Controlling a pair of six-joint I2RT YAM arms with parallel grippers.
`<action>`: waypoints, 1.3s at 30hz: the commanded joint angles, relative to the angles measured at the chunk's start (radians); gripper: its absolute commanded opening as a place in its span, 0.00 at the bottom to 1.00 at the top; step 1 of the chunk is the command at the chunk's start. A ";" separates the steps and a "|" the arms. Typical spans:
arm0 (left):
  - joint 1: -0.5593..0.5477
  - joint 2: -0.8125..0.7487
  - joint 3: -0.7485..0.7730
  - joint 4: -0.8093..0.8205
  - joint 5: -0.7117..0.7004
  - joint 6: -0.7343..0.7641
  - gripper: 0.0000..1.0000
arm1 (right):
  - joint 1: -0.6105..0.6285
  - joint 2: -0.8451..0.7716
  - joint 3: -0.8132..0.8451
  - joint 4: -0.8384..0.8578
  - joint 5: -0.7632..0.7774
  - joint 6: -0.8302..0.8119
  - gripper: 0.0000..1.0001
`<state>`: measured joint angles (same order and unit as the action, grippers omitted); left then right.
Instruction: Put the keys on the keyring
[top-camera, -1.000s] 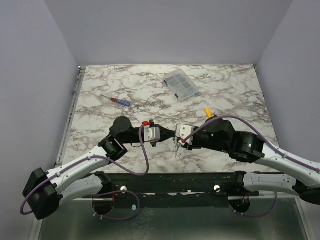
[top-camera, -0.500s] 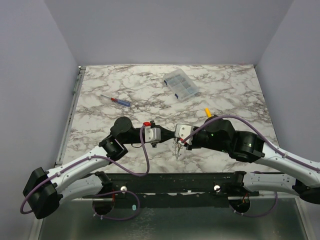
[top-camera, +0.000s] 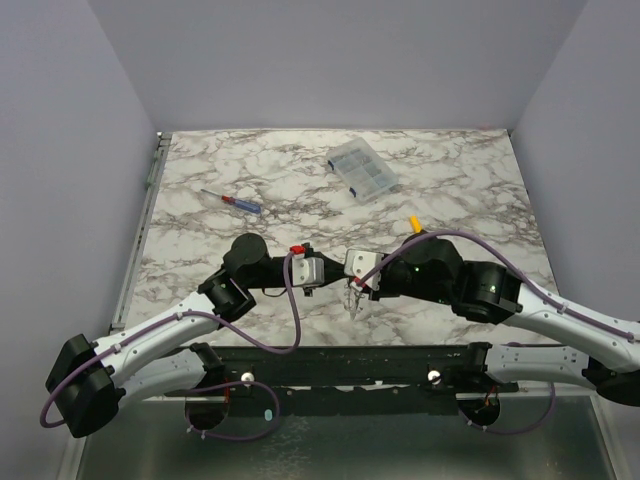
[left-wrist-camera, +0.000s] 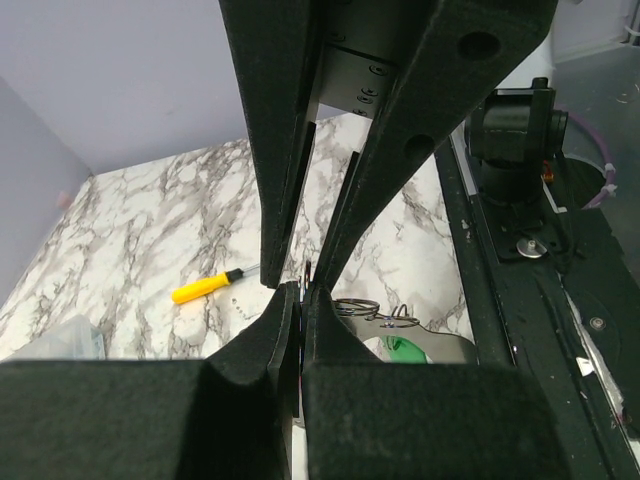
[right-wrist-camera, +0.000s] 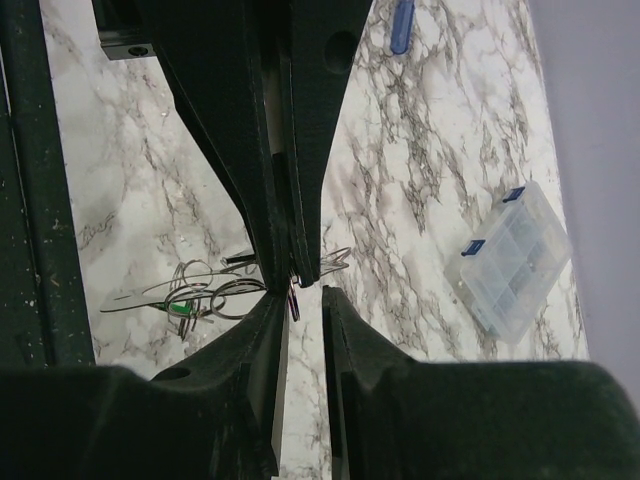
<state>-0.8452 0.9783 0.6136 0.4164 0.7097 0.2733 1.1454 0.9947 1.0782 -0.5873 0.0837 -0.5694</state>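
Note:
My left gripper (top-camera: 328, 272) and right gripper (top-camera: 344, 278) meet tip to tip above the table's front middle. In the left wrist view the left gripper (left-wrist-camera: 302, 305) is shut on a thin purplish keyring (right-wrist-camera: 293, 303) seen edge-on. Several wire rings (left-wrist-camera: 357, 307) and the silvery keys (left-wrist-camera: 445, 345), with a green tag, hang beside it; from above the keys (top-camera: 352, 300) dangle under the tips. The right gripper (right-wrist-camera: 305, 300) is open only a little. Its left finger lies against the ring, which sits in the gap between the jaws.
A yellow-handled screwdriver (top-camera: 415, 224) lies just behind the right arm, also in the left wrist view (left-wrist-camera: 205, 287). A blue-and-red screwdriver (top-camera: 232, 201) lies at the back left. A clear compartment box (top-camera: 362, 168) sits at the back middle. The black front rail (top-camera: 350, 355) runs below the grippers.
The right gripper has slid a little left toward the left gripper and its jaws have narrowed. The left gripper has held still, shut on the ring.

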 joint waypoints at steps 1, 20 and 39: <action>-0.018 -0.007 0.037 0.022 0.031 0.012 0.00 | 0.004 0.008 -0.003 0.017 0.021 -0.006 0.25; -0.024 -0.034 0.026 0.016 0.005 0.038 0.08 | 0.004 -0.026 -0.051 0.116 0.040 -0.003 0.01; -0.021 -0.109 0.002 0.017 -0.156 0.077 0.44 | 0.004 -0.184 -0.150 0.260 0.041 0.021 0.01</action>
<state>-0.8658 0.8879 0.6136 0.4156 0.6109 0.3267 1.1481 0.8356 0.9382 -0.3908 0.1230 -0.5648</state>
